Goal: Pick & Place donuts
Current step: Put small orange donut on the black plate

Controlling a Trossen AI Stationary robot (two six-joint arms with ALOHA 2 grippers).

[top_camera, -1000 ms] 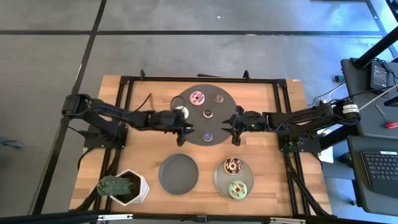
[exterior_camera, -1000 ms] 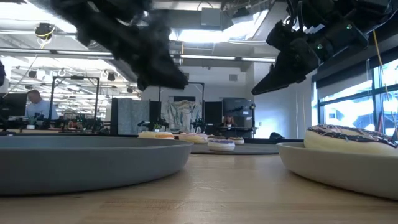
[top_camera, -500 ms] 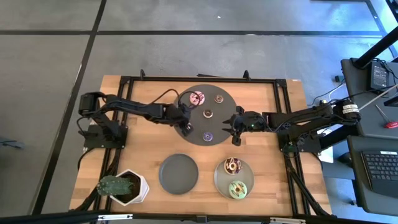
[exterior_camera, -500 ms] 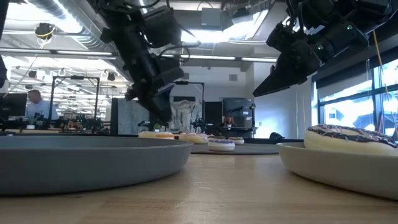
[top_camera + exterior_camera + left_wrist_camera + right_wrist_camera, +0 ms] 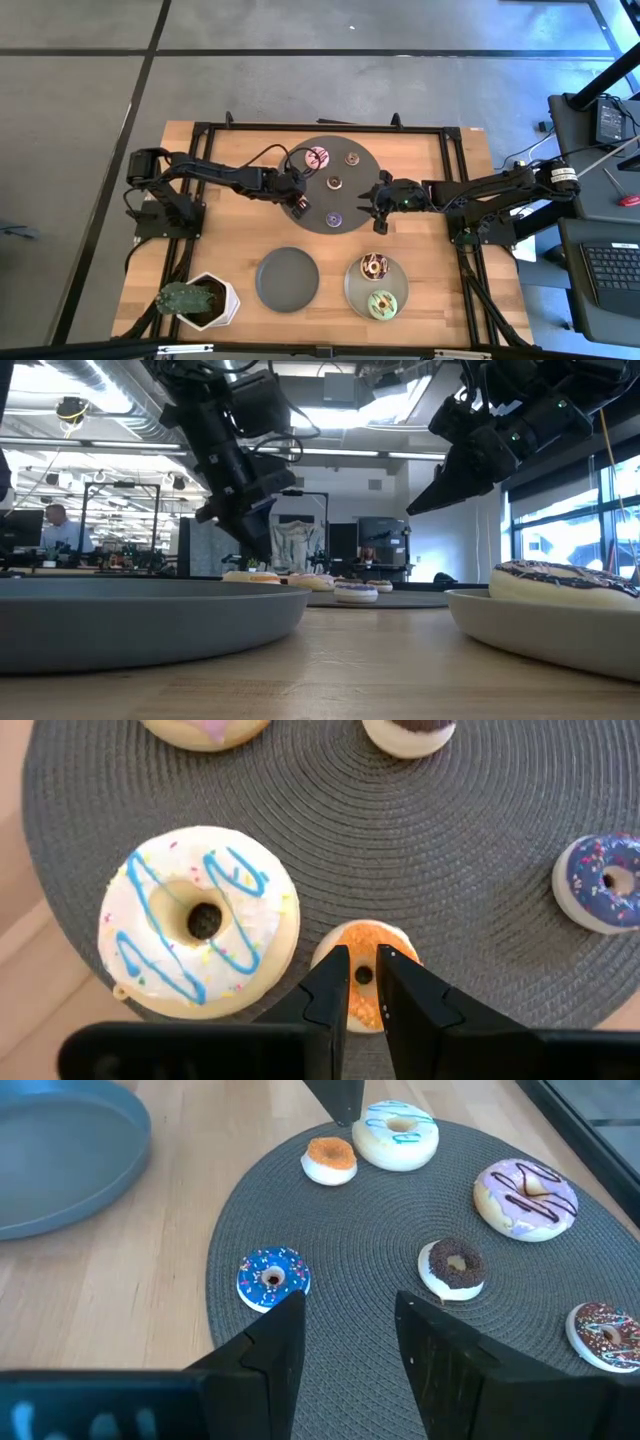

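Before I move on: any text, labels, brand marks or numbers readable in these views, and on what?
None can be read.
Donuts on the mat: icing squiggles and sprinkles only, as on the white donut; no lettering.
Grey plates, both arms: no legible marks.
Keyboard and device at the right edge: too small to read.

Donuts: seven in total. Five lie on one round woven mat (image 5: 330, 1340): white (image 5: 395, 1134), pink (image 5: 527, 1199), mini orange (image 5: 329, 1159), mini purple (image 5: 272, 1277), mini brown (image 5: 455, 1267). A sixth on the mat, chocolate-sprinkled (image 5: 603, 1334). Green (image 5: 380, 302) sits on a plate. Grey plates: two (image 5: 287, 279) (image 5: 352, 281). Potted cactus (image 5: 195, 299): one.
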